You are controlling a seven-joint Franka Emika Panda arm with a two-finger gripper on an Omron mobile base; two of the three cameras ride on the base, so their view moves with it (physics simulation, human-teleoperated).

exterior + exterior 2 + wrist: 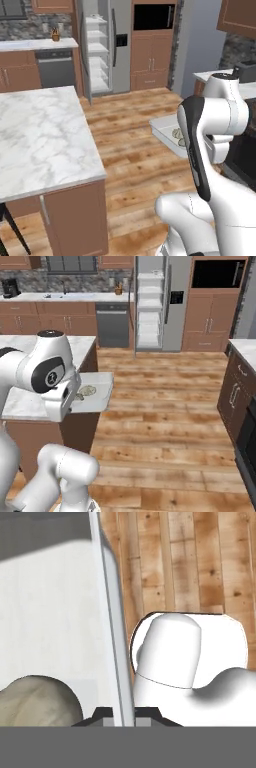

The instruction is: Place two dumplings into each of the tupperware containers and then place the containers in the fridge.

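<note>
One tupperware container (164, 131) hangs in the air over the wooden floor, beside my arm. In the right base view the same tupperware container (101, 387) sits level next to the island. Two dumplings (87, 390) lie in it; the hand view shows one dumpling (37, 699) on its pale floor. My gripper (122, 716) is shut on the container's raised rim (112, 637), which runs up between the fingertips. The fridge (100, 45) stands at the far wall with a door open and white shelves (150, 306) showing.
A marble-topped island (40, 135) stands to the left, close to the arm. A dark dishwasher (56, 68) sits under the back counter, left of the fridge. Cabinets and an oven (242, 401) line the right side. Open wooden floor (165, 401) leads to the fridge.
</note>
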